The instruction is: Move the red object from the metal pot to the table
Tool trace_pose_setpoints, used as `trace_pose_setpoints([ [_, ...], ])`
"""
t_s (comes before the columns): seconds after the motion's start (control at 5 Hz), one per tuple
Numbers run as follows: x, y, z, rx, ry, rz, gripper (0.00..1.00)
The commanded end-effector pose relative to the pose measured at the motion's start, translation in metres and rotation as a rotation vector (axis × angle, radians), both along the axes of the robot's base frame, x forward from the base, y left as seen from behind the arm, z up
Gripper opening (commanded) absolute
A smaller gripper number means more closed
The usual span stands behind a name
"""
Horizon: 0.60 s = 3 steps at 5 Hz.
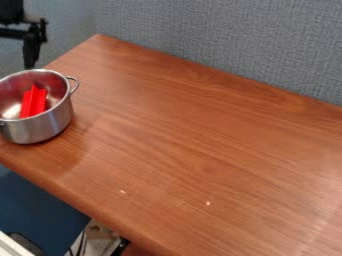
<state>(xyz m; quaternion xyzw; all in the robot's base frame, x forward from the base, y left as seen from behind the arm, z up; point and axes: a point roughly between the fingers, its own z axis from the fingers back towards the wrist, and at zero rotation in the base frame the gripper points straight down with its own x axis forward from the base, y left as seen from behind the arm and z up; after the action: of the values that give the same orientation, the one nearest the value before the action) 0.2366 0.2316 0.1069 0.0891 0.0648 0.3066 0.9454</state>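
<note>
— One small bright red flat plastic bar (34, 100) is lying inside the round shiny steel pot (36, 118), yes? Where exactly is it resting?

— It is leaning inside the pot, with its upper end near the middle of the pot's opening and its lower end going down toward the bottom. It is shorter than the pot is wide.

— And where is the pot standing?

— It is sitting at the left end of the large reddish-brown wooden table (201, 150), close to the rounded front edge. One small side handle is showing on its right side.

— What is the black gripper (19, 42) doing?

— It is hanging above and a little behind the pot, at the top left corner of the view. Its two dark fingers (39, 41) are standing apart, so it is opened wide and is holding nothing. It is not touching the bar or the pot.
</note>
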Motion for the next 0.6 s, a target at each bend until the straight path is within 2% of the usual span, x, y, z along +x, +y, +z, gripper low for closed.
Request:
trace_pose_setpoints([
  [0.0, -0.001, 0.004, -0.004, 0.041, 0.025, -0.030, 1.00],
  [0.2, -0.001, 0.009, -0.019, 0.046, 0.067, -0.058, 1.00],
  [0.4, 0.004, 0.014, -0.028, 0.016, 0.065, -0.057, 1.00],
])
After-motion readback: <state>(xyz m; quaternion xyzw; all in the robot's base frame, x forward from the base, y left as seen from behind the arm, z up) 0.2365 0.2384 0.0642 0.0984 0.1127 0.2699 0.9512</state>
